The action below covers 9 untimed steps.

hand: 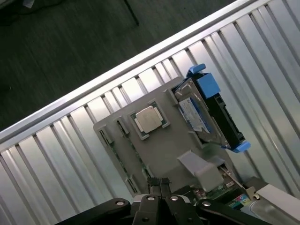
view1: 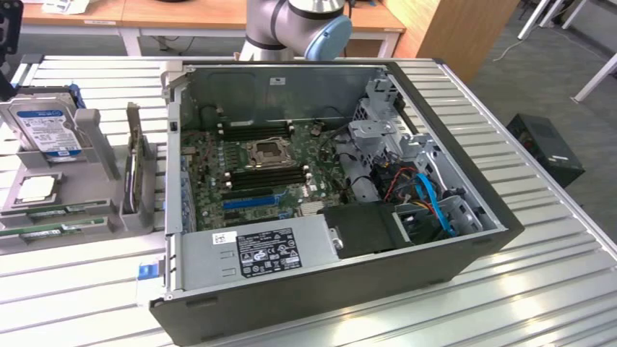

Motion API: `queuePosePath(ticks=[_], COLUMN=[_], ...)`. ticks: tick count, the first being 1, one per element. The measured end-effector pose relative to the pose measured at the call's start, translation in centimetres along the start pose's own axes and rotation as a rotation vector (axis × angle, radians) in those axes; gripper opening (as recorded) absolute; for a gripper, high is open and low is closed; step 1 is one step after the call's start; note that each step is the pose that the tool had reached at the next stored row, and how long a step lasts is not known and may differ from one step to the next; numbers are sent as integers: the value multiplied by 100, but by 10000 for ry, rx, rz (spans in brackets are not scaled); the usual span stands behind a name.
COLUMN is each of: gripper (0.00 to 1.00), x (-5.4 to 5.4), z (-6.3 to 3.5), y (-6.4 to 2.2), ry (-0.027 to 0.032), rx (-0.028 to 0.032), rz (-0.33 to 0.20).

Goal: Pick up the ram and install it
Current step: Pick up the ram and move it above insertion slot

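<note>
On the ribbed metal bench (view1: 540, 303), the ram (view1: 48, 229) lies in the grey holder (view1: 97, 134) beside the open computer case (view1: 453, 264), where the jaws, pressed together above the holder, could knock rather than grip it.

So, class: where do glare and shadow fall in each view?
Exterior view: glare streaks the table at the exterior view's lower right; the case is dim inside around the black shroud. Wrist view: the table shines brightly, the floor beyond is dark, the tool is dark too.
</note>
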<state>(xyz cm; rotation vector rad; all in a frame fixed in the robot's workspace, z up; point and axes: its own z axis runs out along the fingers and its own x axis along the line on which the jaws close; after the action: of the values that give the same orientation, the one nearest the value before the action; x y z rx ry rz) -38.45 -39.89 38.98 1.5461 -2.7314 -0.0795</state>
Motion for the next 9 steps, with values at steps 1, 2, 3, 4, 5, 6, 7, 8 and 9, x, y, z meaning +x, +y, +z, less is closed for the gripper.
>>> queuePosePath(ticks=[1,2,3,4,5,6,7,8,9], gripper=[11,11,11,11,11,11,11,11,11], x=[0,0,0,0,0,0,0,0,0], z=[0,0,0,0,0,0,0,0,0], y=[0,0,0,0,0,0,0,0,0], ry=[6,11,17,23,28,34,40,46,52], rx=[-3,-6,-9,-13,-15,-18,-21,-24,-27], rz=[-130,-255,-387,-513,-641,-769,-896,-1024,-1151])
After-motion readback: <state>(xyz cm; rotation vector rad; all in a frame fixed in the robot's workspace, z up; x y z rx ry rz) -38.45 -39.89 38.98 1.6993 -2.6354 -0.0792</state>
